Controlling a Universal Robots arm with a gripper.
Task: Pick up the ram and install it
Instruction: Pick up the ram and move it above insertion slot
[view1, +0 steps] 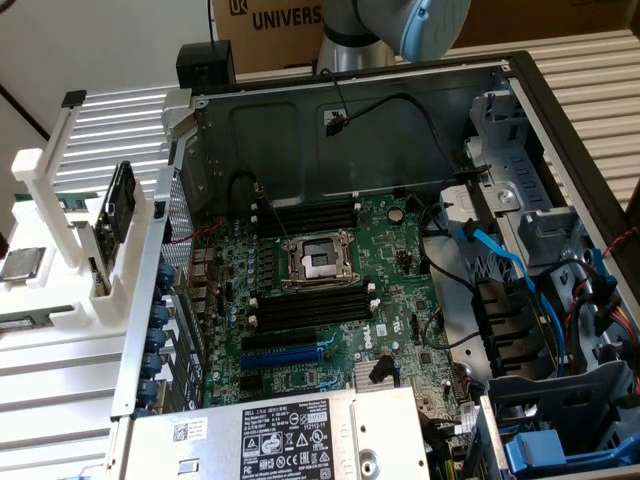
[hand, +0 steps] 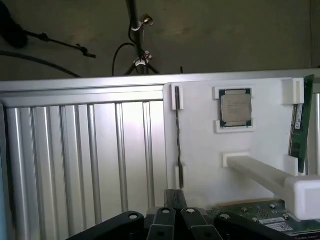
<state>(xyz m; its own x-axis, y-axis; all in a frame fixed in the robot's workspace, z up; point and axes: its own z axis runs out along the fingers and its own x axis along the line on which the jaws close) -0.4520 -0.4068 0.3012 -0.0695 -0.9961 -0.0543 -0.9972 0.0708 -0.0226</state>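
The ram (hand: 298, 125) is a thin green stick with a white label, standing on edge in clips at the side of a white fixture (hand: 200, 150). In the wrist view my gripper (hand: 175, 199) hangs above the fixture's near edge, well off to one side of the ram, its dark fingertips pressed together with nothing between them. In the exterior view the open computer case shows the motherboard (view1: 330, 290) with long black memory slots (view1: 305, 215) behind the processor socket and more slots (view1: 310, 310) in front of it. The arm (view1: 400, 25) rises out of the picture at the top.
A processor chip (hand: 236, 107) sits in the fixture next to the ram, and a thin dark strip (hand: 177, 135) stands edge-on in clips. Ribbed metal surface (hand: 85, 155) lies beside the fixture. Cables (view1: 500, 270), a blue slot (view1: 290, 355) and the power supply (view1: 290, 440) crowd the case.
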